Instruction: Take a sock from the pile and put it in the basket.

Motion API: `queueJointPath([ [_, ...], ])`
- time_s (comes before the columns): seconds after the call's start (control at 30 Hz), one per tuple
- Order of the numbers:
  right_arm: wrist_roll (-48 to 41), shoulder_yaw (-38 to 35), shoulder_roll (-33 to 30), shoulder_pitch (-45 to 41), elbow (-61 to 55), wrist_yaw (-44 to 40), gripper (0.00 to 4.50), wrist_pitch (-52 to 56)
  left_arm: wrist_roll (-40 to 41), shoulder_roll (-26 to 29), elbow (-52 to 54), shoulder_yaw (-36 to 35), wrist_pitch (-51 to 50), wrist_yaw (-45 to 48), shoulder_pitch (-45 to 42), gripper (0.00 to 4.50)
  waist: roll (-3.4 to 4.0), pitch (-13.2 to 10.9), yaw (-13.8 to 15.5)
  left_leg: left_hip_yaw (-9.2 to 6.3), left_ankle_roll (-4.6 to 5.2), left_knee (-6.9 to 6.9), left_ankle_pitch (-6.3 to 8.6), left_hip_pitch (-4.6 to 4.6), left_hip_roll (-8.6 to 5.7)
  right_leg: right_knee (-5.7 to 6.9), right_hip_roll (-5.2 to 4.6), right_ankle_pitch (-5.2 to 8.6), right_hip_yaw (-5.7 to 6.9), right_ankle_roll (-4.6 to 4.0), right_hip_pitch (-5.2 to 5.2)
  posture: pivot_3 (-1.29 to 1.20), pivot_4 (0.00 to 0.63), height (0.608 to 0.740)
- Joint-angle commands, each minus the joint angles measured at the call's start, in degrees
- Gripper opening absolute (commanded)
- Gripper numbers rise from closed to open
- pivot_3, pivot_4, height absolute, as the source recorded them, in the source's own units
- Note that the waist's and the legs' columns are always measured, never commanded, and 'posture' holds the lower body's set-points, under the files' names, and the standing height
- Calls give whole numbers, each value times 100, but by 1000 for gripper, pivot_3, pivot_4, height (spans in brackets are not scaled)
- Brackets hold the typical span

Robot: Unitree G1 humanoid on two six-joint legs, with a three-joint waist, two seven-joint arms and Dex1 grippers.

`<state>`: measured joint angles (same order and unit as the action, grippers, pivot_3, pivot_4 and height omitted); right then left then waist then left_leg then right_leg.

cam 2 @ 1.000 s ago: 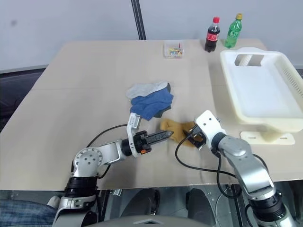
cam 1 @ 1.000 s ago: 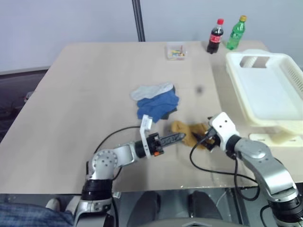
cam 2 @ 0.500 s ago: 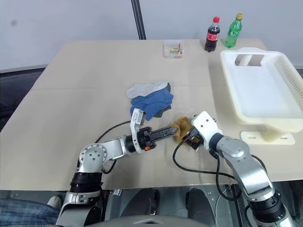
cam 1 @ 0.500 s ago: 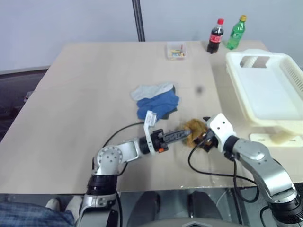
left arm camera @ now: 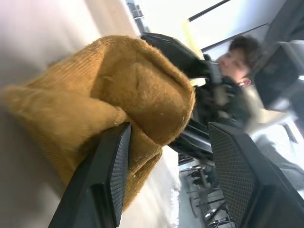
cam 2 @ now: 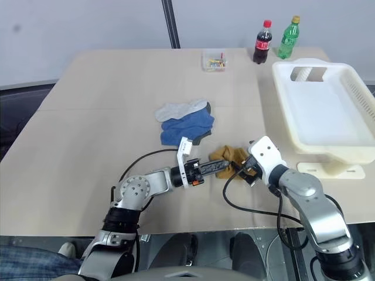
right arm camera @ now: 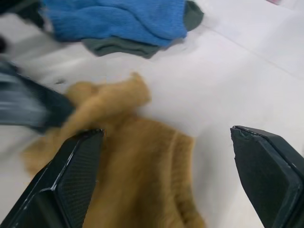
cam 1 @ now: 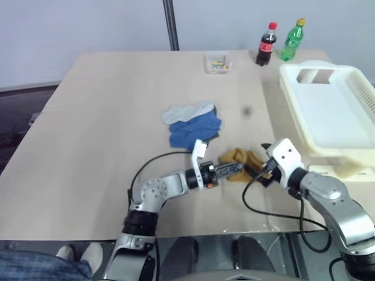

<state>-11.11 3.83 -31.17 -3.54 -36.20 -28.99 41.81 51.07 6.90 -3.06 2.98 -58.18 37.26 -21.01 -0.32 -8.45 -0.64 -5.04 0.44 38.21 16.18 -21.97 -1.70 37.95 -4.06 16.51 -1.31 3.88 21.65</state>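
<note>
Mustard-yellow sock [cam 1: 239, 157] lies on the worktop [cam 1: 105, 117] between both grippers in the left eye view, left arm reaching level across; in the left wrist view it bunches against one of the parted left fingers [left arm camera: 102, 183], not clamped; in the right wrist view it lies between the wide-spread right fingers [right arm camera: 71, 175].

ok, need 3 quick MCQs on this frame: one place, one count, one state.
1. Where does the mustard sock lie?
A. in the basket
B. on the table between the grippers
C. on top of the pile

2. How many bottles stand at the far table edge?
A. one
B. two
C. three

3. How are the right gripper's fingers?
A. wide open
B. shut on the sock
C. shut on nothing

Key:
1 B, it lies between the left gripper and right gripper, clear of the pile and basket.
2 B, red-capped bottle and green bottle.
3 A, fingers far apart.
</note>
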Motion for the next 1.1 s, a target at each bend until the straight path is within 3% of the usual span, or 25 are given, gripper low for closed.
queueJointPath([
  [0.03,-302,-551,-386,71,-403,-318,4500,132,-219,-42,-71,184,121,164,-75,2742,0,0,4,1,7,2,4,0,0,0,-1,0,0,0,-2,0,150,740],
  [0.17,-792,-1191,-423,24,-364,-355,4500,419,-311,-101,-125,227,127,258,-103,2742,-3,-2,7,-1,14,2,8,0,1,-1,-1,0,1,0,-3,0,150,740],
  [0.3,-1388,-1491,-1,-259,-279,-145,4500,834,-372,-112,-157,234,148,353,-126,2742,-3,-2,-4,-1,14,1,8,1,3,0,-1,0,0,0,-2,0,150,740],
  [0.47,-1458,-930,244,-343,-80,-109,4500,842,-325,-112,-79,217,88,557,-97,2742,-3,-3,3,-2,14,1,8,0,4,1,-1,0,1,0,-1,0,150,740],
  [0.63,-1384,-584,85,-305,140,-248,4500,728,-254,-40,52,100,103,692,-8,2742,-2,-5,1,-1,12,1,7,-2,2,-2,-4,0,1,0,0,0,150,740],
  [0.9,-1297,-269,-170,-172,295,-439,4500,541,-87,-129,100,-166,87,714,65,2742,-2,-6,-13,-1,13,1,7,-1,4,0,-1,0,0,0,0,0,150,740],
  [1.1,-1299,-163,32,-323,463,-295,4500,486,119,-108,212,-246,-42,836,91,2742,-2,-7,-10,-2,13,1,7,-1,5,0,-1,0,2,1,0,0,150,740],
])
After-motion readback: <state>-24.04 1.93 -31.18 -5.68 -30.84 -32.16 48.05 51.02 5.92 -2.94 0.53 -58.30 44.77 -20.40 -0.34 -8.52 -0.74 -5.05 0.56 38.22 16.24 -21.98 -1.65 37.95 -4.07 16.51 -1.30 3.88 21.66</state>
